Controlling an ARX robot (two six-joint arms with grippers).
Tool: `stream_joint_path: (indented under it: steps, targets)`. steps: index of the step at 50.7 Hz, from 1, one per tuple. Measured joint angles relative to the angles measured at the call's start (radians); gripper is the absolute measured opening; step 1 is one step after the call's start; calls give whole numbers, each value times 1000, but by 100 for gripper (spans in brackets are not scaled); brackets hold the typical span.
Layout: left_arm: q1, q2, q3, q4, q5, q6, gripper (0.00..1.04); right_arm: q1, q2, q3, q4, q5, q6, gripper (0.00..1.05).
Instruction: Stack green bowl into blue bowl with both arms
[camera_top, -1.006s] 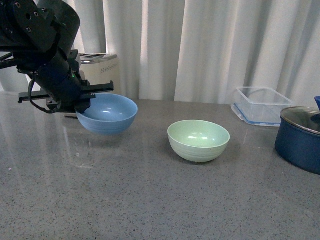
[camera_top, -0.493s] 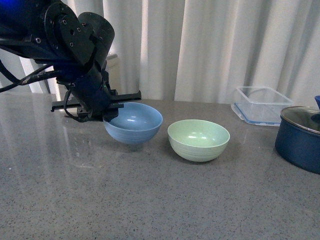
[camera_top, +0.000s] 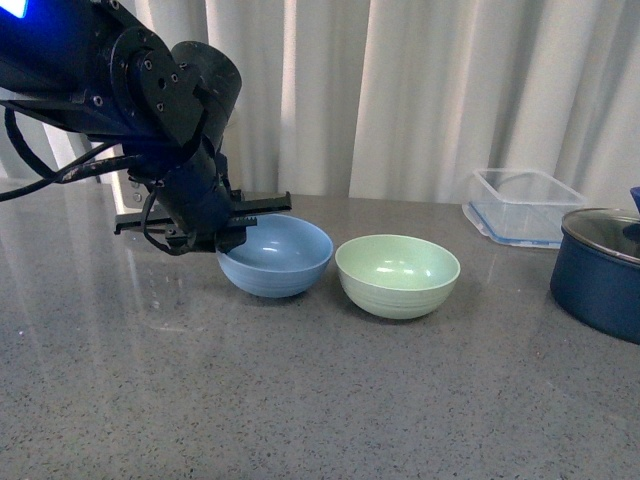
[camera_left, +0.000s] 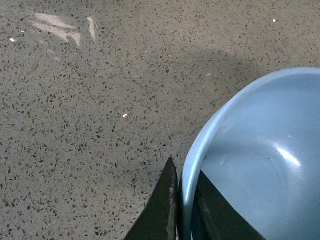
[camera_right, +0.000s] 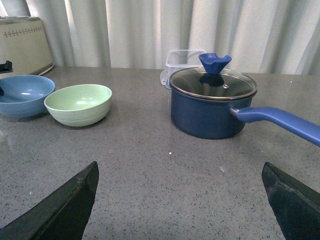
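- Left claw is pinching the blue bowl at its left rim; in the left wrist view one finger is sitting outside the wall, the other inside, with the rim clamped between them.
- Blue bowl is sitting upright, left of centre on the tabletop; its base looks to be touching the surface, though I can't tell for sure.
- Green bowl is standing upright just right of the blue bowl, on the tabletop, nothing gripping it. The front view is showing a narrow gap between the two rims.
- Green bowl is empty; blue bowl is empty too.
- Left arm is reaching in from the upper left, wrist angling down toward the bowl.
- Right claw is spread wide, holding nothing, hovering over bare tabletop near the right side; it isn't showing in the front view.
- Navy pot with glass lid is sitting at the far right, its handle pointing right in the right wrist view.
- Clear container is sitting behind the pot, near the curtain.
- Toaster is standing at the far left, behind the blue bowl.
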Motion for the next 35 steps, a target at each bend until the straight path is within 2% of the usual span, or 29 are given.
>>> stream_joint_path:
  steps: [13,35]
  targets:
    - [0,11,-7,4,-2,-6,5,0,0,0,0,0,0,95]
    - [15,-35,-98,51,10,-20,81,0,0,0,0,0,0,95]
